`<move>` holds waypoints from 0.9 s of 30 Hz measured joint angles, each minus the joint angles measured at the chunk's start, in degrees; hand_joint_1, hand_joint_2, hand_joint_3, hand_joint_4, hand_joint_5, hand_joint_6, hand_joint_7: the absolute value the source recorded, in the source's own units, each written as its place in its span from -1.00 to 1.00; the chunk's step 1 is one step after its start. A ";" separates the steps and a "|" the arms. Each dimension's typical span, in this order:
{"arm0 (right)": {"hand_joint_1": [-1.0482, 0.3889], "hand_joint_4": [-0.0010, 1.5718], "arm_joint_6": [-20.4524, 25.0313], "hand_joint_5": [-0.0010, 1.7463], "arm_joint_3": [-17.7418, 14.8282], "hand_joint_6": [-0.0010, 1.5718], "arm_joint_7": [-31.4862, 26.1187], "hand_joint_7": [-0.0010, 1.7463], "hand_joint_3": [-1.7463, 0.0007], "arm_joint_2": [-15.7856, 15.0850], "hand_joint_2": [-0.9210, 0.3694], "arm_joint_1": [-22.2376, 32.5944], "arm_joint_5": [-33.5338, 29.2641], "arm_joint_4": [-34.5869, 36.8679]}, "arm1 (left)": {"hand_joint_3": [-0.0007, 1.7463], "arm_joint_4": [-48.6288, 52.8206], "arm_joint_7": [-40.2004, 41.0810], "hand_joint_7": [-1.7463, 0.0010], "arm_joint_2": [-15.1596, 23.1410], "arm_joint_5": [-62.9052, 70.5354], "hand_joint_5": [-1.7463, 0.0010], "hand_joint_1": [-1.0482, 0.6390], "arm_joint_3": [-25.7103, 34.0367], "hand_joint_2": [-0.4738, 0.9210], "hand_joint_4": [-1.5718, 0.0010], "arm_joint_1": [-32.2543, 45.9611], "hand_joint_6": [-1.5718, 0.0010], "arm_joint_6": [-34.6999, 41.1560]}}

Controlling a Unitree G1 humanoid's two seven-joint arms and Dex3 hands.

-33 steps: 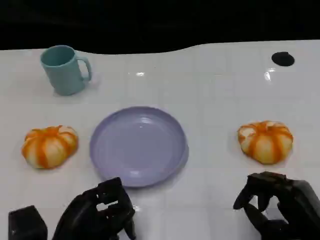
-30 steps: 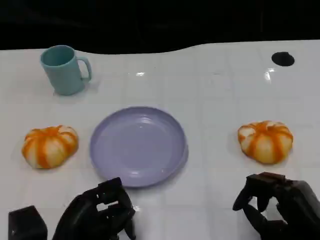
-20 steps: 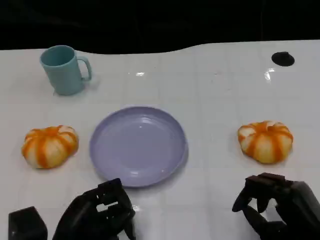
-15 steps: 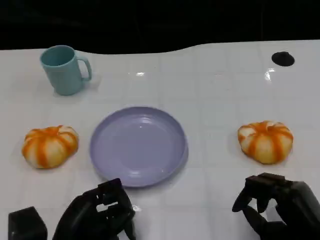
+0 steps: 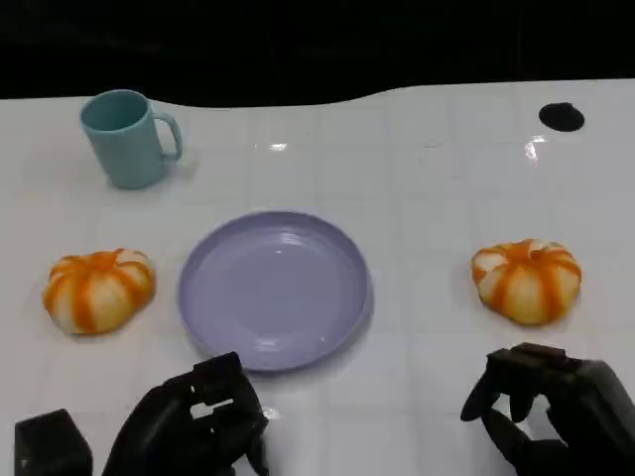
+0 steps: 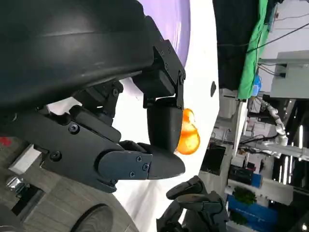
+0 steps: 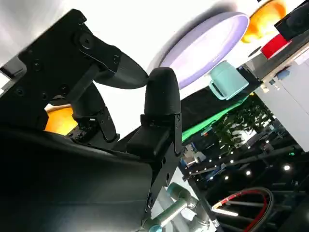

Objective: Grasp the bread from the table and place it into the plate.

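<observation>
On the white table [image 5: 417,198] in the head view, a lavender plate [image 5: 275,290] sits at the middle with nothing in it. One orange-and-white bread [image 5: 98,289] lies to its left and a second bread [image 5: 527,280] lies to its right, each well apart from the plate. A teal mug [image 5: 127,137] stands upright at the far left, and a small black disc [image 5: 562,116] lies at the far right edge. At the near edge, the left hand [image 5: 193,421] hovers just below the plate with its fingers curled in on nothing; the right hand [image 5: 546,407] sits near the right bread, apart from it, fingers likewise curled and holding nothing. From the left wrist view, the left hand's fingers [image 6: 161,133] bend inward around no object, with the plate's rim [image 6: 181,29] beyond them, the right-side bread [image 6: 188,137] partly hidden behind a fingertip, and the right hand [image 6: 193,208] farther off. From the right wrist view, the right hand's fingers [image 7: 161,104] curl with nothing between them; past them show the plate [image 7: 207,46], the mug [image 7: 224,82], the far bread [image 7: 265,17], and an orange patch of the near bread [image 7: 60,121] close by the hand.
</observation>
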 measured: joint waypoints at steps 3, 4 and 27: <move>0.19 0.05 0.00 0.92 -0.05 0.11 -0.06 0.16 -0.29 -0.02 -0.19 0.00 0.00 -0.08 | -0.53 -0.05 0.00 -0.66 0.00 0.00 -1.00 -0.47 0.00 0.85 0.01 0.01 0.06 0.00; 0.18 0.06 0.01 0.79 -0.12 0.13 -0.10 0.08 -0.23 -0.03 -0.22 0.00 0.00 -0.20 | -0.53 -0.07 0.00 -0.66 0.00 0.00 -1.00 -0.47 0.00 0.85 0.01 0.02 0.06 0.00; -0.15 -0.41 15.93 -0.57 -3.39 -0.19 4.95 -0.99 0.93 -4.90 -1.00 2.72 -3.63 -17.89 | -0.51 -0.75 -0.01 -0.67 0.26 -0.02 -1.00 -0.46 -0.02 0.84 -0.01 0.24 0.07 0.22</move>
